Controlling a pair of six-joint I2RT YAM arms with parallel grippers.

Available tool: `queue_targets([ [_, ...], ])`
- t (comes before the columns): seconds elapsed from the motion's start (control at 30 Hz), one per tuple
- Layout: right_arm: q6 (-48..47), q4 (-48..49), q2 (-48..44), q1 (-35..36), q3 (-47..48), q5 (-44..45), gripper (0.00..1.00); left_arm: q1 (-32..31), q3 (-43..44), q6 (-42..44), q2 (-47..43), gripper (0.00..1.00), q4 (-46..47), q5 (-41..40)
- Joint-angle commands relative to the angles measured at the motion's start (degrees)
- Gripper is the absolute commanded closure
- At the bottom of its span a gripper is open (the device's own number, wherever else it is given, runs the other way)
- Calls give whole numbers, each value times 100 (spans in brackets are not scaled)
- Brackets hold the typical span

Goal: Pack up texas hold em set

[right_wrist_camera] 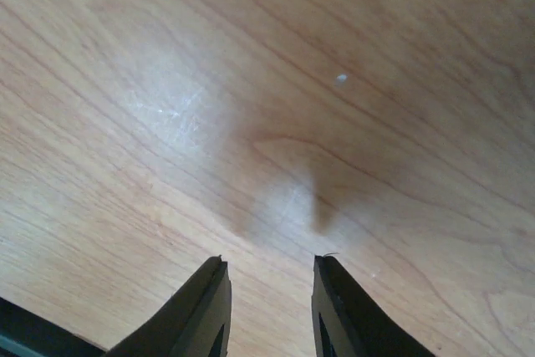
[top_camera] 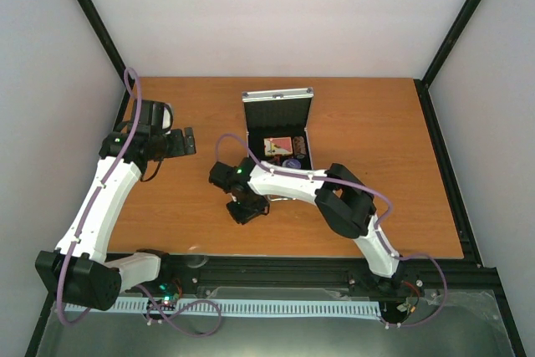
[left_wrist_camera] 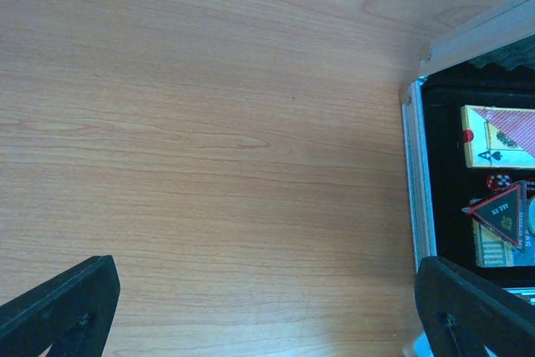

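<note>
**Case filled and open, right hand low beside it**

The silver case [left_wrist_camera: 410, 165] sits at the middle of the far half of the wooden surface [top_camera: 376, 165], with its lid [top_camera: 277, 108] standing upright at the far side. Inside on the black lining lie a pink card deck [left_wrist_camera: 500, 134], red dice [left_wrist_camera: 499, 180], a black triangle [left_wrist_camera: 504, 215] and, under the triangle, a blue-yellow deck [left_wrist_camera: 491, 247]. A round blue-purple piece and a dark brown-red piece can also be made out.

The left hand [top_camera: 180, 141] hangs above bare wood to the left of the case. Its fingers are spread wide apart and nothing is in them.

The right hand [right_wrist_camera: 269, 298] is low over the surface, just near and left of the case. Its fingers [right_wrist_camera: 205, 307] are drawn close together with a narrow gap between them. Only wood grain shows in that gap, though a clear piece held there would be hard to see.

Filling the case looks nearly or fully done, since no loose piece is plain on the wood in the top view. If so, the step in hand is the last pickup or the close.

The next move would be to lift the right hand clear and check that nothing stands proud of the rim. The lid would then be tipped toward the near side until it meets the base. The upright lid may push the light case along the surface, so the left hand could steady the case's left wall.
</note>
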Motion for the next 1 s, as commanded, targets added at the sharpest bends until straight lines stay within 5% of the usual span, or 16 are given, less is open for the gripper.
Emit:
queue_targets([
  [0.0, 72, -171, 42, 55, -67, 258, 73, -17, 39, 45, -38, 0, 82, -21],
  [0.13, 74, -403, -160, 16, 157, 581, 73, -12, 53, 40, -52, 0, 77, -17],
  [0.2, 89, -475, -226, 11, 245, 722, 60, -14, 112, 43, -58, 0, 36, -21],
  [0.3, 123, -493, -252, -1, 263, 874, 57, -14, 130, 16, -50, 0, 71, 31],
  [0.37, 140, -492, -248, -16, 316, 864, 38, -13, 161, 14, -13, 0, 51, 74],
  [0.43, 105, -468, -266, -15, 347, 782, 34, -12, 165, 22, -18, 0, 58, 76],
  [0.53, 89, -462, -308, -16, 391, 847, 10, -10, 139, 24, -36, 0, 69, 76],
  [0.97, 175, 879, -1306, 2, -592, -424, 0, -15, 198, -3, 31, 0, 34, 25],
])
